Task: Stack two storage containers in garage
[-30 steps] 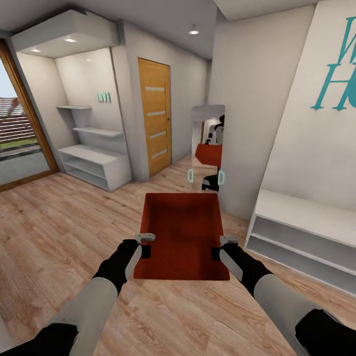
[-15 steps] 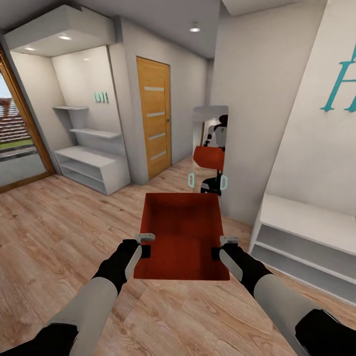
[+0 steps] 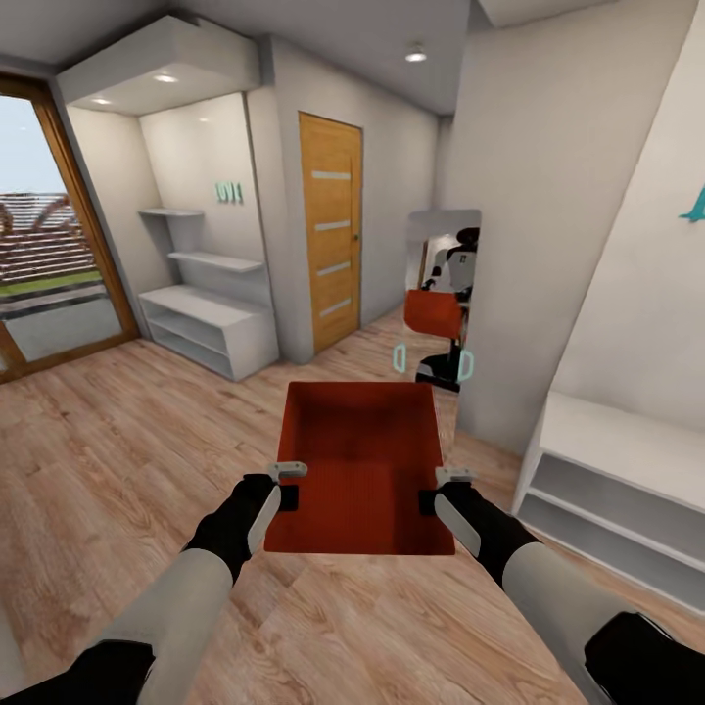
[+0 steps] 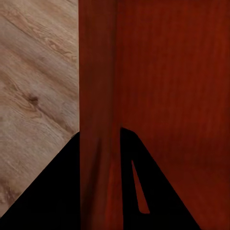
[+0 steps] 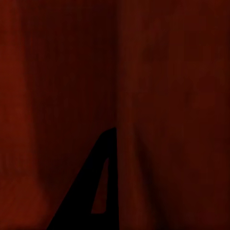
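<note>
From my head camera the room is evenly bright: recessed ceiling lights (image 3: 416, 56) glow, daylight enters through the glass door (image 3: 49, 255), and shadows are soft. Straight lines lean toward the frame edges. My right wrist view is dim, deep red; my left wrist view shows black silhouetted fingers (image 4: 143, 191).

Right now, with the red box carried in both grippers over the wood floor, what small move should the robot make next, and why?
Probably keep both grips shut and turn left toward the glass door. The storage container hangs between the left gripper and right gripper, each clamped on a side wall, above light wood-plank flooring, not dark garage floor. The mirror and white bench stand close on the right.
</note>
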{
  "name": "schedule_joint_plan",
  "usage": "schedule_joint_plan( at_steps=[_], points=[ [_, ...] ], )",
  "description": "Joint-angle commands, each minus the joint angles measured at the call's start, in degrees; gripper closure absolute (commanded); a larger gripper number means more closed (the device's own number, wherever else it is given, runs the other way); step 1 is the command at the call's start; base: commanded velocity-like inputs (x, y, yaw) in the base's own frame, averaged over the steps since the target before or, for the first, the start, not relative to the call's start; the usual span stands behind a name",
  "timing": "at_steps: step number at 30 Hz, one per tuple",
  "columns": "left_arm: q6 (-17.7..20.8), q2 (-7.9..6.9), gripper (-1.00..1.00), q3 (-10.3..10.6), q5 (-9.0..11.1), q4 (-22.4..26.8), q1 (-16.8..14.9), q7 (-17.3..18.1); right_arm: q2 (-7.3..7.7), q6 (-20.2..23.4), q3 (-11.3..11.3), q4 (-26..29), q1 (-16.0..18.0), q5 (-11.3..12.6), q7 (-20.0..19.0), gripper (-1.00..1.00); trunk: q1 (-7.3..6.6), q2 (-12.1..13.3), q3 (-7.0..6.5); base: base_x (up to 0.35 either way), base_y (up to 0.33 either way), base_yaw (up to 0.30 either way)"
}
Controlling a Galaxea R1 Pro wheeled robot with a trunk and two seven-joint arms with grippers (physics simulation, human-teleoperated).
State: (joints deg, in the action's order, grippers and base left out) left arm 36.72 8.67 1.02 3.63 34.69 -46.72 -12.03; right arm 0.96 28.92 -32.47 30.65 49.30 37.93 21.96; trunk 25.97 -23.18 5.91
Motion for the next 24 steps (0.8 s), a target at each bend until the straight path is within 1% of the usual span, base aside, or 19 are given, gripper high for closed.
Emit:
schedule_joint_plan(
  at_steps=[1, 14, 17, 24],
  points=[
    [0.6, -0.06, 1.0, -0.2, -2.0, 0.0, 0.0, -1.2, 2.82, -4.8, 1.4, 0.2, 0.1, -2.2, 2.9, 1.0, 0.04, -0.1, 0.13, 0.0, 0.0, 0.269],
    [0.6, -0.06, 1.0, -0.2, -2.0, 0.0, 0.0, -1.2, 2.82, -4.8, 1.4, 0.2, 0.1, -2.3, 2.9, 1.0, 0.04, -0.1, 0.13, 0.0, 0.0, 0.269],
    [0.6, -0.06, 1.0, -0.2, -2.0, 0.0, 0.0, -1.2, 2.82, -4.8, 1.4, 0.2, 0.1, -2.3, 3.0, 1.0, 0.04, -0.1, 0.13, 0.0, 0.0, 0.096],
    [0.7, -0.06, 1.0, -0.2, -1.9, 0.0, 0.0, -1.2, 2.82, -4.8, 1.4, 0.2, 0.1, -2.3, 3.1, 1.0, 0.04, -0.1, 0.13, 0.01, 0.0, 0.011]
  ],
)
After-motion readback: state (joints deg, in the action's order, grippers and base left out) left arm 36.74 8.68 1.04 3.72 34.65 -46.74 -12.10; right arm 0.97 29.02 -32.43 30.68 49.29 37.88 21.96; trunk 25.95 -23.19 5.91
